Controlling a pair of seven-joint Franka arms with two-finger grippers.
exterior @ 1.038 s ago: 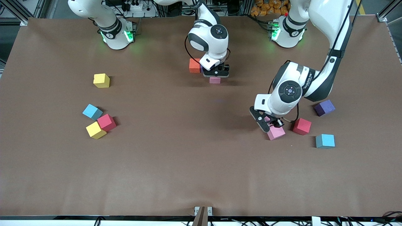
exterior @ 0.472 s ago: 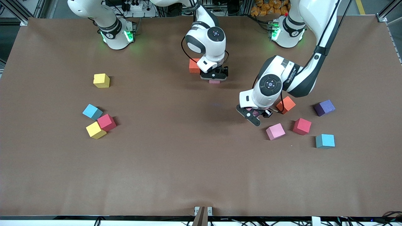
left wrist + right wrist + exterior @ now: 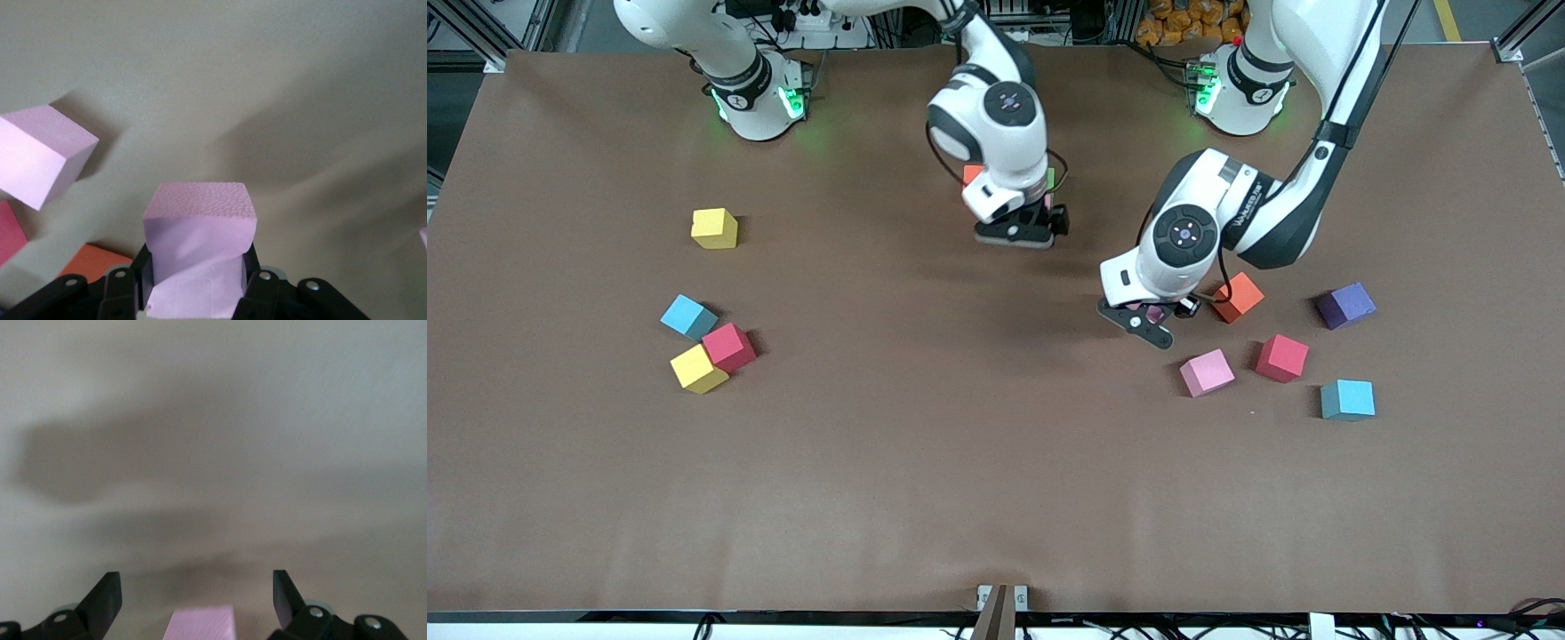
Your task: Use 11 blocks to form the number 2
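My left gripper [image 3: 1154, 318] [image 3: 198, 259] hangs over the table beside an orange block [image 3: 1238, 297] [image 3: 93, 263], shut on a pale pink block [image 3: 1150, 312] [image 3: 200, 223]. A second pink block [image 3: 1207, 372] [image 3: 40, 153] lies on the table nearer the front camera. My right gripper [image 3: 1018, 233] [image 3: 193, 587] is open above a pink block [image 3: 200, 623], which the front view hides. Beside that wrist, edges of an orange block [image 3: 971, 172] and a green block [image 3: 1050, 178] show. Whatever there is of the number 2 is covered by the right arm.
Toward the left arm's end lie a red block [image 3: 1282, 357], a purple block [image 3: 1345, 305] and a light blue block [image 3: 1347, 399]. Toward the right arm's end are a yellow block [image 3: 714, 228], a light blue block [image 3: 688, 316], a red block [image 3: 729, 347] and another yellow block [image 3: 698, 368].
My right gripper opened, let go of its pink block and rose off it. My left gripper carried its pink block away from the loose blocks, toward the table's middle.
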